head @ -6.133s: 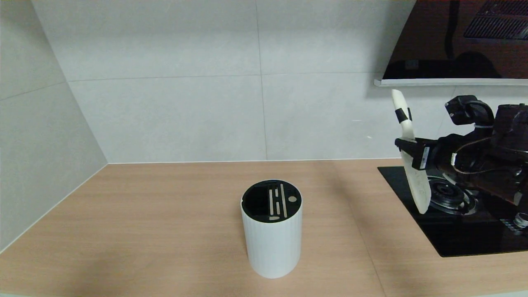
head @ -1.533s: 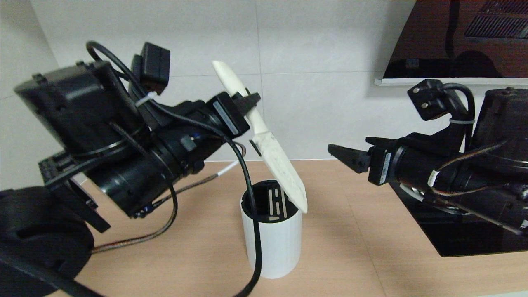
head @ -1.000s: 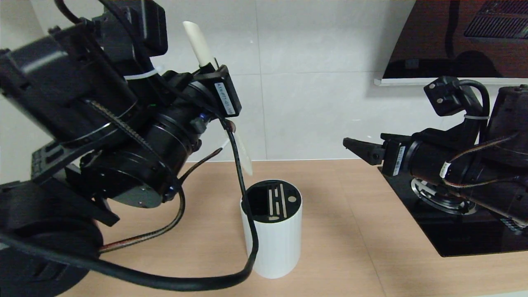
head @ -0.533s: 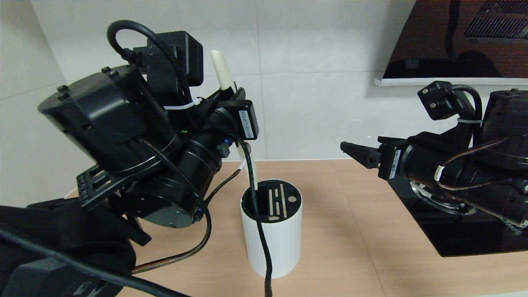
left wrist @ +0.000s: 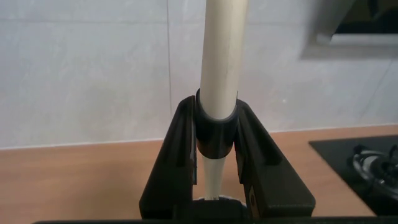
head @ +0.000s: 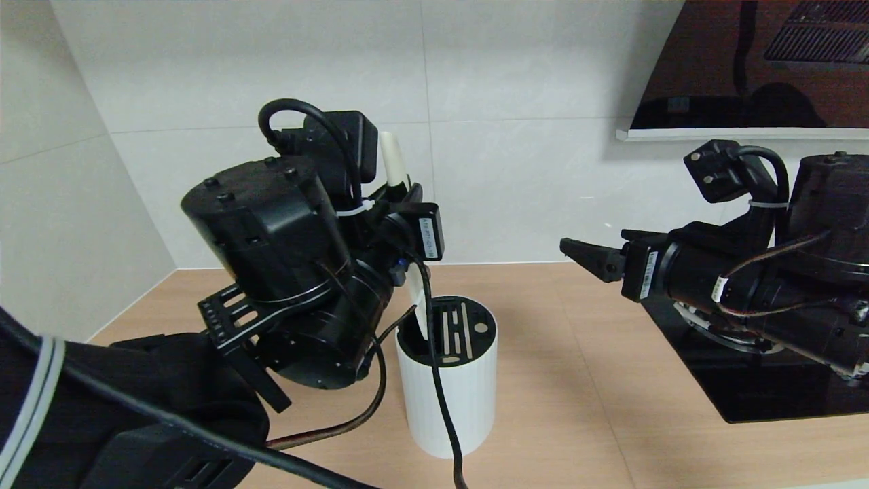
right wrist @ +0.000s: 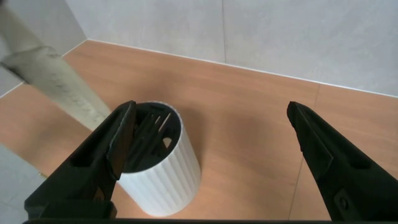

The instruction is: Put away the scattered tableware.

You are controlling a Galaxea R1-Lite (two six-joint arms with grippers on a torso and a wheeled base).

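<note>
My left gripper point(head: 406, 198) is shut on a white knife point(head: 390, 155), gripping it at a black band on the handle point(left wrist: 222, 50). The knife hangs almost upright, blade down. Its tip point(head: 421, 314) dips into the black slotted top of the white cylindrical knife holder point(head: 453, 390), on that top's left side; which opening it enters I cannot tell. The right wrist view shows the blade point(right wrist: 53, 71) slanting down towards the holder point(right wrist: 163, 177). My right gripper point(head: 589, 250) hovers to the right of the holder, open wide and holding nothing point(right wrist: 210, 109).
The holder stands on a wooden counter point(head: 557, 353). A black gas hob point(head: 747, 401) sits at the right, under my right arm. A dark range hood point(head: 747, 68) hangs above it. Tiled walls close the back and left sides.
My left arm has swung the knife upright and lowered it, so the blade tip now enters the holder's top. My right gripper, which held the knife earlier, stays open and nearly still.
</note>
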